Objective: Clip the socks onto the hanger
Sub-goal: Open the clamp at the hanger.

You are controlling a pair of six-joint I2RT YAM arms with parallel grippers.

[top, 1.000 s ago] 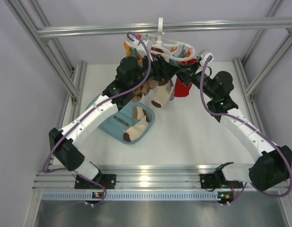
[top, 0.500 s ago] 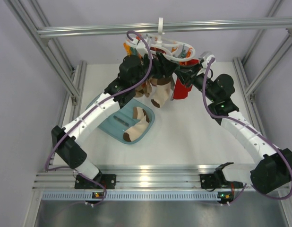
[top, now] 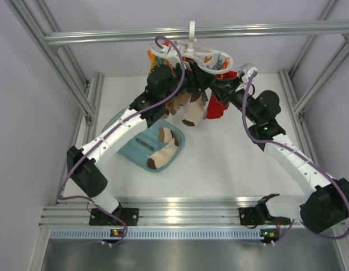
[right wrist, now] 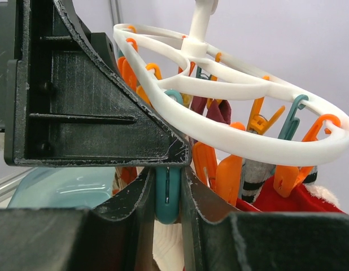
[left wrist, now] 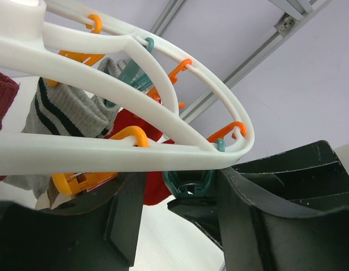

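Teal peg (right wrist: 166,195) is pinched upright by the right gripper (right wrist: 167,199), straight below the hanger (right wrist: 248,141) rim. The left gripper (left wrist: 183,223) is held spread just left of it, with a cream sock (top: 192,110) dangling underneath.

Hanger: the white plastic oval-ring drying hanger (top: 192,55) is hanging by its hook from the aluminium frame bar (top: 107,36), above the far middle of the white table (top: 236,164).
Hung laundry: the cream-and-tan fabric socks (top: 191,113) are dangling under the ring, with the red fabric sock (top: 217,105) just to their right.
Tray: the teal plastic tray (top: 128,151) is lying on the table, nearer and to the left of the hanger, and a single cream-and-tan sock (top: 162,153) is lying in it.
Left gripper (left wrist: 183,192): it is sitting just under the ring's end, with a teal ring-topped peg (left wrist: 188,182) hanging between its fingers.
Right gripper (right wrist: 167,186): it is sitting under the ring, its fingers pressing either side of a teal plastic clip peg (right wrist: 167,206).
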